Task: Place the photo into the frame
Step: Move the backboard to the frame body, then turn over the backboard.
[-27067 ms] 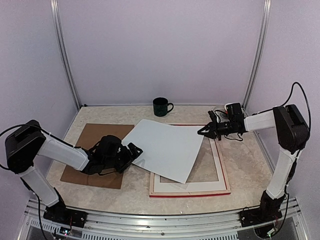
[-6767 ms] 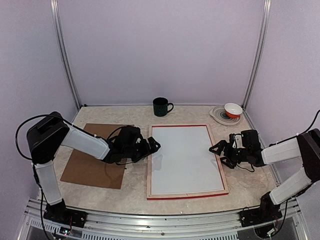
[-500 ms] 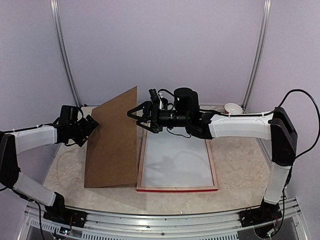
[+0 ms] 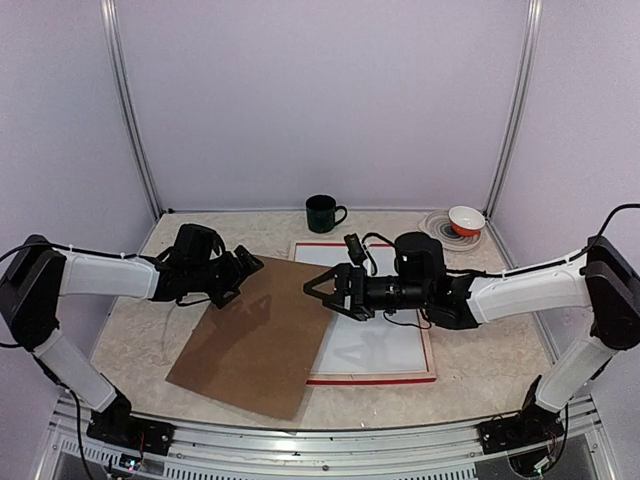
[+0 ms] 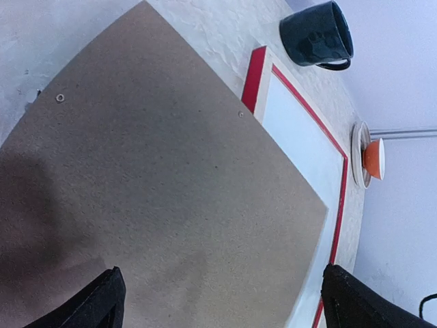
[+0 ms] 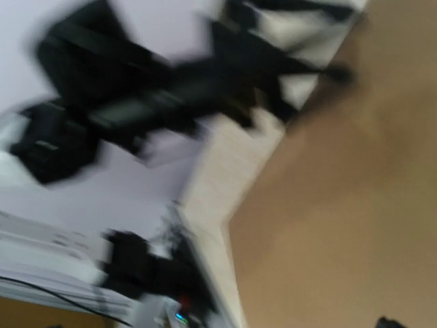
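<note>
The frame [image 4: 370,380] lies face down on the table, its red edge showing. The photo [image 4: 385,350] lies in it with its white back up. The left wrist view shows the same frame [image 5: 253,78] and photo [image 5: 300,143]. A brown backing board [image 4: 255,340] slants across the table's left half, its right edge over the frame's left rail. My left gripper [image 4: 240,275] stands open at the board's far corner, and its fingers [image 5: 102,304] hover above the board [image 5: 157,178] without touching it. My right gripper [image 4: 318,295] is open well above the board's right edge. The right wrist view is blurred and shows the board [image 6: 355,205].
A dark green mug [image 4: 322,212] stands at the back of the table, also visible in the left wrist view [image 5: 317,34]. At the back right an orange-and-white bowl [image 4: 465,218] sits on stacked plates. Metal posts and lilac walls enclose the table.
The backing board, upright half a second ago, has come down flat with its right edge on the frame. My right gripper has dropped lower and my left gripper has moved right.
</note>
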You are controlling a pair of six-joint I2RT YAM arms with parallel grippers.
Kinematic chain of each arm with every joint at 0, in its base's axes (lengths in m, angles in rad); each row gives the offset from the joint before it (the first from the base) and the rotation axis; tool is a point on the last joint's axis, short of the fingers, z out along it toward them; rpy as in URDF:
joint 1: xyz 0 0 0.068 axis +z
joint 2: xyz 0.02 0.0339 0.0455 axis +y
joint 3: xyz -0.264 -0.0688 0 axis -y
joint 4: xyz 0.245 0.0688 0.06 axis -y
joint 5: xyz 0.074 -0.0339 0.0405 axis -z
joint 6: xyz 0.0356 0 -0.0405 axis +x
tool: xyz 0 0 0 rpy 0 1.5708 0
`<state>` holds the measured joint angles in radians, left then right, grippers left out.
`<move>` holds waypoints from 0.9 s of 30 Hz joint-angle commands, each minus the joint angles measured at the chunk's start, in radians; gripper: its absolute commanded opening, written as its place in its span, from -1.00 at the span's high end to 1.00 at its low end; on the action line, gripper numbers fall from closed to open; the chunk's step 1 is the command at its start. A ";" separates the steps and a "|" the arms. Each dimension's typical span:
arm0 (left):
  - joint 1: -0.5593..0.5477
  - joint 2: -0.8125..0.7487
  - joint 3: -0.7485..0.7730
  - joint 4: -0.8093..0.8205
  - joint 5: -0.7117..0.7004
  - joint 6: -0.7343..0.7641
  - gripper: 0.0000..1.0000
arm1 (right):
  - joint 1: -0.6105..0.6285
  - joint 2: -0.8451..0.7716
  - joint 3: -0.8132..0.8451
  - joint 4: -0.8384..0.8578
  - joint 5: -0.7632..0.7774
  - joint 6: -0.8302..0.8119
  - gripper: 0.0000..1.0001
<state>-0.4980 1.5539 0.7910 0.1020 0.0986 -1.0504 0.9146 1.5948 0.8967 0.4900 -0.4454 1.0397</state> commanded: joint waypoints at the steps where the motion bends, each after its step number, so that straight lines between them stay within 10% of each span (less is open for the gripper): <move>1: -0.019 0.038 0.026 0.077 0.022 -0.028 -0.97 | -0.037 -0.073 -0.155 0.056 0.051 0.029 -0.98; 13: 0.027 -0.041 0.092 -0.027 -0.036 0.054 -0.98 | -0.079 -0.081 -0.088 -0.276 0.128 0.009 -0.98; 27: 0.131 -0.117 -0.058 -0.125 -0.125 0.135 -0.98 | -0.050 0.155 -0.019 -0.191 0.031 0.118 -0.90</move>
<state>-0.3790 1.4204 0.7769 0.0132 0.0059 -0.9520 0.8463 1.7081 0.8295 0.2798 -0.3782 1.1336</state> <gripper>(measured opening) 0.989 0.959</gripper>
